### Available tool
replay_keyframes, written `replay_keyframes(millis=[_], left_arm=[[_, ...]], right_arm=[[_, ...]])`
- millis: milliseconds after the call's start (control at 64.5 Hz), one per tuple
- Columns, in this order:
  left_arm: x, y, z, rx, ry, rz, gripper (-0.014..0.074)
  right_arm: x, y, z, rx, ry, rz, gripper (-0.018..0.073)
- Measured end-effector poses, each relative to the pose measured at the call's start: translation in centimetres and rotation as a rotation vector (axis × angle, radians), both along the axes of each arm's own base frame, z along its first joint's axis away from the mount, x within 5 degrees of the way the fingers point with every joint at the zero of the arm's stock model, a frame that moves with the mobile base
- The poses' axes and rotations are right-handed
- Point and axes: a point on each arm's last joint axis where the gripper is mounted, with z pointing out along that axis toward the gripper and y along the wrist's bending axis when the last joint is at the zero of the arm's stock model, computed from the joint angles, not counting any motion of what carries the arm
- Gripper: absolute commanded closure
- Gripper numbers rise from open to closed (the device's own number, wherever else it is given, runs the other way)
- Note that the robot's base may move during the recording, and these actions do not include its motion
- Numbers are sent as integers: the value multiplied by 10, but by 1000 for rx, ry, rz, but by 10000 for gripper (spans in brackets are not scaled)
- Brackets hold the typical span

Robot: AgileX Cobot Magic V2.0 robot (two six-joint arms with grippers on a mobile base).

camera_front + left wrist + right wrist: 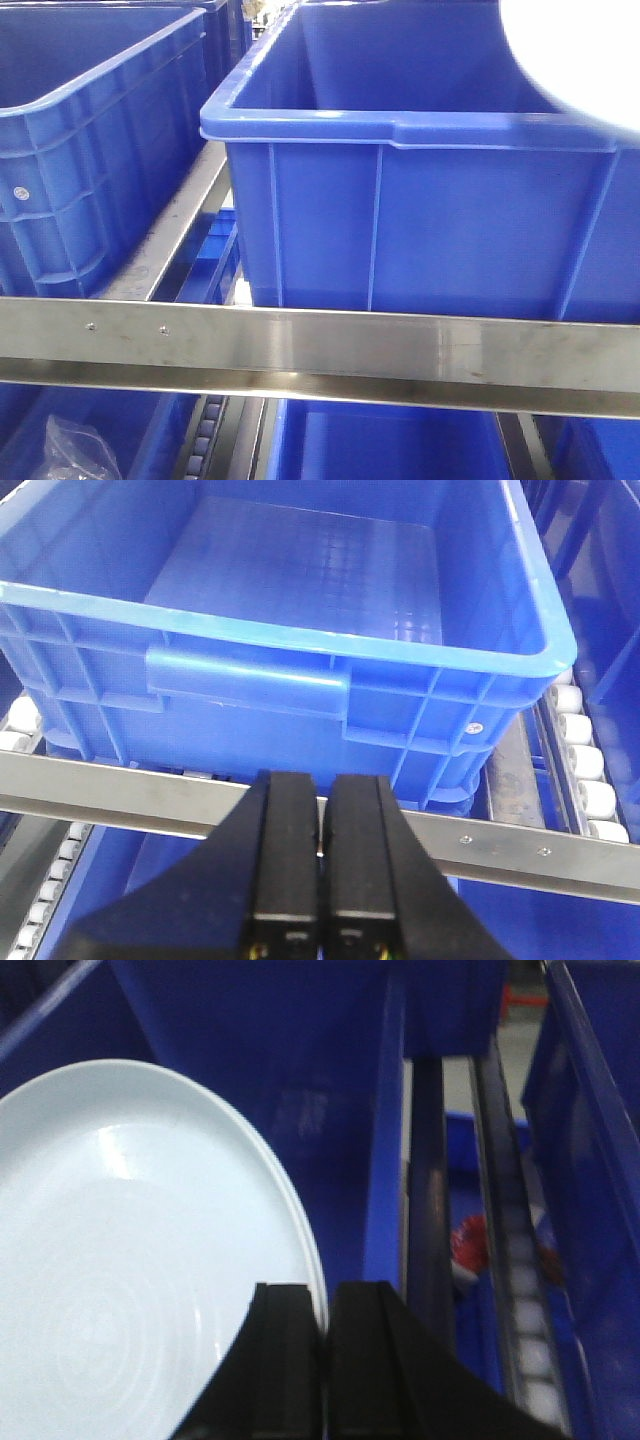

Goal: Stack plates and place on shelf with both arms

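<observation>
Plates [140, 1280] — right claw [323, 1360] view only

Glossy plate [130, 1280], brushed-metal rail [320, 345]

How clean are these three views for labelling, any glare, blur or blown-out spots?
Front view: the plate is a blown-out white blob at top right, the blue bin sharp. Left wrist view: crisp, soft sheen on the bin floor. Right wrist view: dim and soft, background blurred, a small highlight on the plate.
</observation>
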Motion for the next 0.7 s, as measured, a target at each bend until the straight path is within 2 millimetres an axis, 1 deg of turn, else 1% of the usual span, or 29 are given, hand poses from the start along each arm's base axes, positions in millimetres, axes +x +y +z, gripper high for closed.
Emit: replay_keyframes(millis=[124,279,326,372,403,450,465,512,527,543,605,698], left_arm=[[0,0,0,0,0,0,507],[0,0,0,0,0,0,507],[0,0,0,0,0,0,507],[0,0,0,0,0,0,507],[0,0,0,0,0,0,507],[0,0,0,0,0,0,507],[0,0,0,0,0,0,507],[0,0,0,0,0,0,507],[0,0,0,0,0,0,507],[0,0,0,0,0,0,507],[0,0,0,0,0,0,507],[0,0,0,0,0,0,507]], right_arm=[[23,4,10,25,1,12,510],[70,11,25,53,32,21,510],[88,13,27,56,47,22,496],[104,15,28,55,60,23,445],[116,17,25,53,81,23,363],[130,19,27,54,88,23,225],[135,19,27,54,91,24,148],[148,22,25,55,103,29,3],[151,22,25,57,107,28,-60],[155,23,23,56,110,29,-90],[166,25,20,57,114,33,-49],[167,25,19,56,125,32,-15]])
